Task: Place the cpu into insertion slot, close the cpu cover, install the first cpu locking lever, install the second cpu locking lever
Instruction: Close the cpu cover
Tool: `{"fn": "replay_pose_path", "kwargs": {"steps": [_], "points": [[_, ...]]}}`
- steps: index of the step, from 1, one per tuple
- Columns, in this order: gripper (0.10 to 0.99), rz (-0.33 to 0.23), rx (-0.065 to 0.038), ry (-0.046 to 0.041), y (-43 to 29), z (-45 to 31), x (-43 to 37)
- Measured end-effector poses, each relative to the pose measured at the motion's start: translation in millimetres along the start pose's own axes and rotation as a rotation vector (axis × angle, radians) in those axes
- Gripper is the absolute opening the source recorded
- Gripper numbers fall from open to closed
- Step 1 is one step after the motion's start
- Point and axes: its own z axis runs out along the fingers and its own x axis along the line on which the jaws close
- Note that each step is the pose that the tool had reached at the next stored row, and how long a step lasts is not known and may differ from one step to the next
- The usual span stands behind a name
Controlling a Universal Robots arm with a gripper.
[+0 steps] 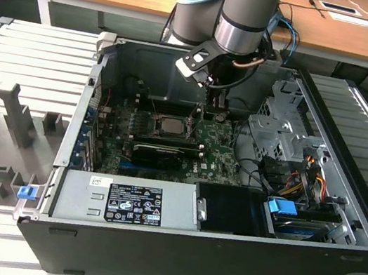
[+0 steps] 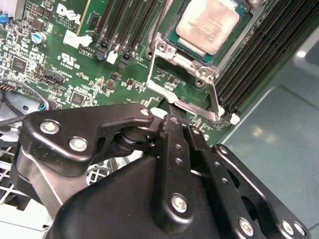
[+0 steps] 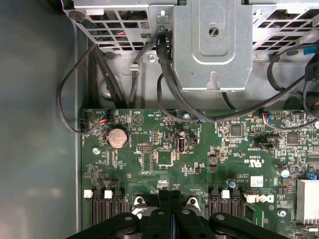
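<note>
The cpu (image 2: 212,24) lies flat in the insertion slot (image 2: 167,49). The risk, I judge, is that the raised silver cpu cover (image 2: 198,110) slips off the pincer (image 2: 169,115), or that the tips scrape the board (image 2: 60,64) beside it. The pincer is closed, fingers pressed together, with the tips at the free edge of that cover; whether they pinch it I cannot tell.

Even, soft light — glare on the cpu (image 2: 212,25), slight blur.
</note>
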Motion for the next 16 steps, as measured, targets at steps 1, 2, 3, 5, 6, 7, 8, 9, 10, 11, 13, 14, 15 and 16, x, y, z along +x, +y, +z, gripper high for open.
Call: {"fn": "replay_pose_path", "kwargs": {"steps": [1,2,3,5,6,7,8,9,10,11,13,14,15,16], "points": [[0.106,0.0,0.0,0.0,-0.5,0.0,0.0],[0.106,0.0,-0.001,0.0,-1.3,0.0,0.0],[0.106,0.0,-0.001,0.0,-1.6,0.0,0.0],[0.106,0.0,-0.001,0.0,-2.2,0.0,0.0],[0.106,0.0,-0.001,0.0,-2.6,0.0,0.0],[0.106,0.0,-0.001,0.0,-3.2,0.0,0.0],[0.106,0.0,-0.001,0.0,-4.3,0.1,0.0],[0.106,0.0,-0.001,0.0,-4.9,0.1,0.0],[0.106,0.0,-0.001,0.0,-5.8,0.1,0.0],[0.106,0.0,-0.001,0.0001,-6.3,0.1,0.0],[0.106,0.0,-0.001,0.0,-7.2,0.1,0.0],[0.106,0.0,-0.001,0.0001,-7.8,0.1,0.0],[0.106,0.0,-0.001,0.0,-8.3,0.1,0.0],[0.106,0.0,-0.001,0.0001,-9.1,0.1,0.0]]}}
